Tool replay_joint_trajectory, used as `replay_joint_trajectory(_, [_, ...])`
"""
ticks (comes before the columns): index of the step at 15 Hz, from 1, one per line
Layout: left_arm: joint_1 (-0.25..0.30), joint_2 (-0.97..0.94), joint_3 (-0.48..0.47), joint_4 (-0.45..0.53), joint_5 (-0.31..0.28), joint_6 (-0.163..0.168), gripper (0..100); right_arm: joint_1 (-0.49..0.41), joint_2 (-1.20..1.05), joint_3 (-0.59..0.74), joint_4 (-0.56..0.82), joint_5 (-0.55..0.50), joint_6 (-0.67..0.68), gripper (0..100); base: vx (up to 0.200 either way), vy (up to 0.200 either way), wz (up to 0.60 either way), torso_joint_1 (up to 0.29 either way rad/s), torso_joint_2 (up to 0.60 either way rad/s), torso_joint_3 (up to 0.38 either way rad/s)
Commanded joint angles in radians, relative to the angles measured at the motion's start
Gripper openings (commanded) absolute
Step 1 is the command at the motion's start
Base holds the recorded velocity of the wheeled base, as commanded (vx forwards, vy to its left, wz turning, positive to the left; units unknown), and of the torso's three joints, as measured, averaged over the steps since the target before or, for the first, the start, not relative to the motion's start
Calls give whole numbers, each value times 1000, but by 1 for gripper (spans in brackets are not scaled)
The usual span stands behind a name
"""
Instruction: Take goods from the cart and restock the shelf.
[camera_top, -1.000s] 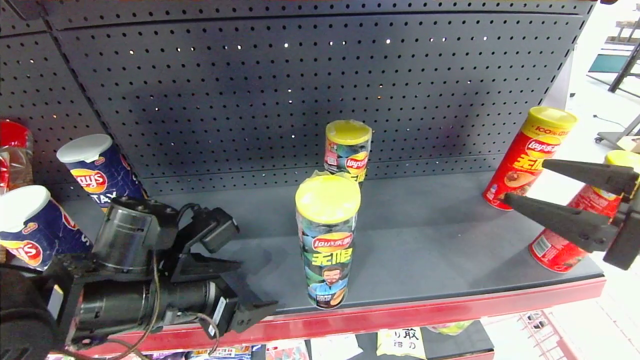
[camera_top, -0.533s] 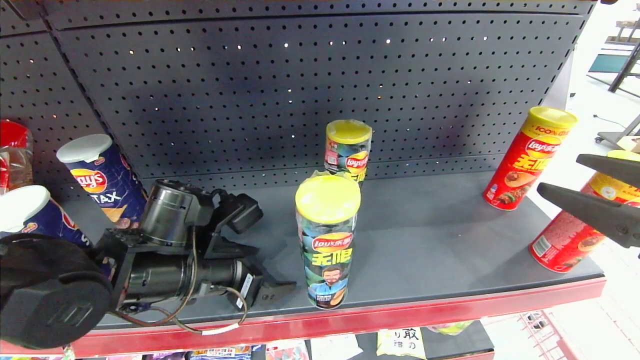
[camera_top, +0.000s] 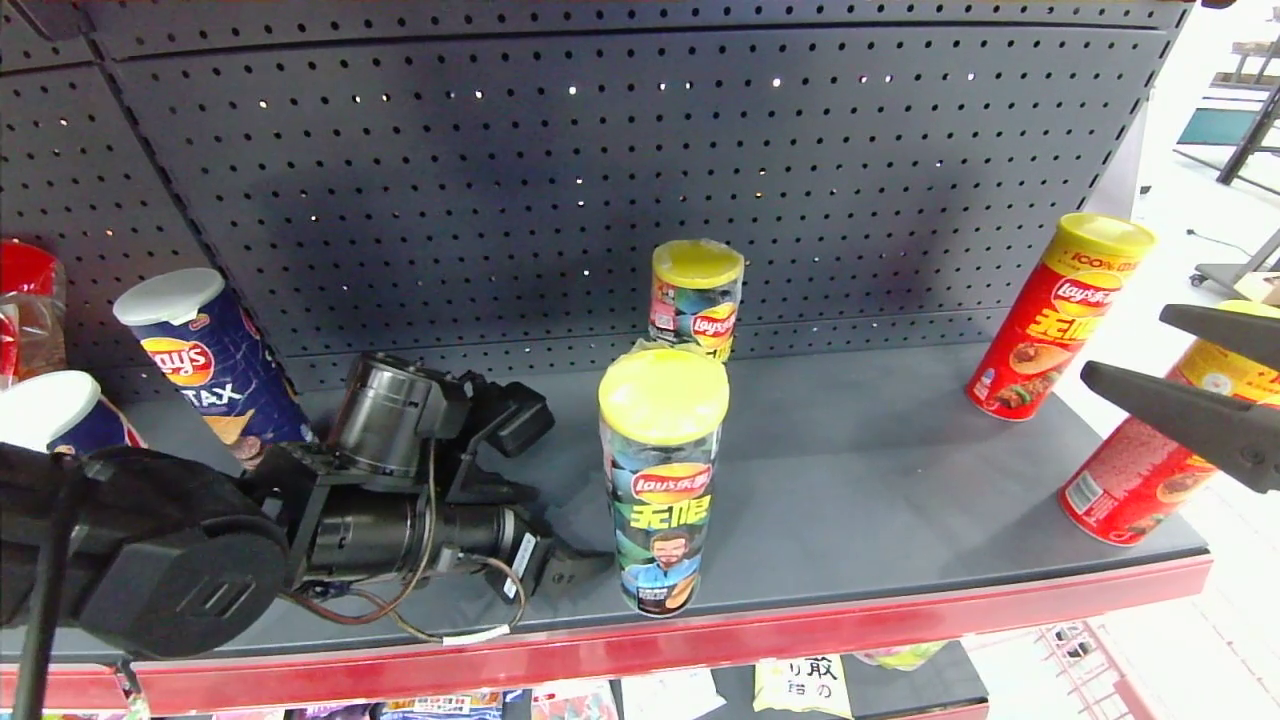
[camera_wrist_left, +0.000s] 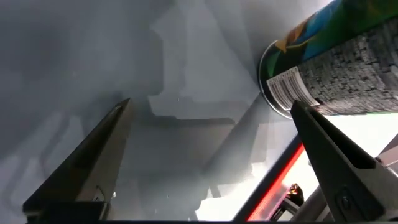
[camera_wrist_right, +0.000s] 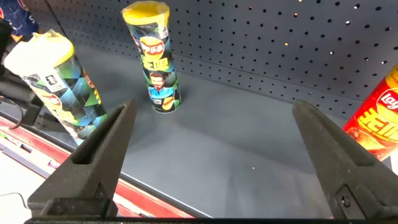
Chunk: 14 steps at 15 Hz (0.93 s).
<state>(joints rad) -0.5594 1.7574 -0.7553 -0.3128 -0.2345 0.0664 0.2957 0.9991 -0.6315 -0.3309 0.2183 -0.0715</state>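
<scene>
The tall green printed chip can with the yellow plastic lid (camera_top: 660, 490) stands upright near the front edge of the dark grey shelf board (camera_top: 850, 480). I judge it light, stiff-walled and top-heavy, with a slick wrapper. It should tip easily if nudged low, so I would take it around mid-body and squeeze gently.

My left gripper (camera_wrist_left: 211, 104) lies low on the board just beside the can's foot. Its fingers are spread and hold nothing. One tip sits at the can's base, but I cannot tell whether it touches. My right gripper (camera_top: 1128, 345) hangs released in front of the red chip cans (camera_top: 1060, 315).

Since a second ago the left arm has slid along the board toward the can, and the can has shifted slightly to the right. The right gripper has drawn back to the right.
</scene>
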Motion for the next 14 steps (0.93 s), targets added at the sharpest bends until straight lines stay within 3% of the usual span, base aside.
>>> replay_joint_trajectory(1, [-10, 13, -6, 0, 0, -2, 100, 0, 4, 1, 0, 0, -1, 100, 0, 0, 0, 0, 0, 0])
replay_joint_trajectory(14, [-30, 66, -68, 0, 1, -5, 100, -6, -8, 10, 1, 0, -1, 100, 0, 0, 0, 0, 0, 0])
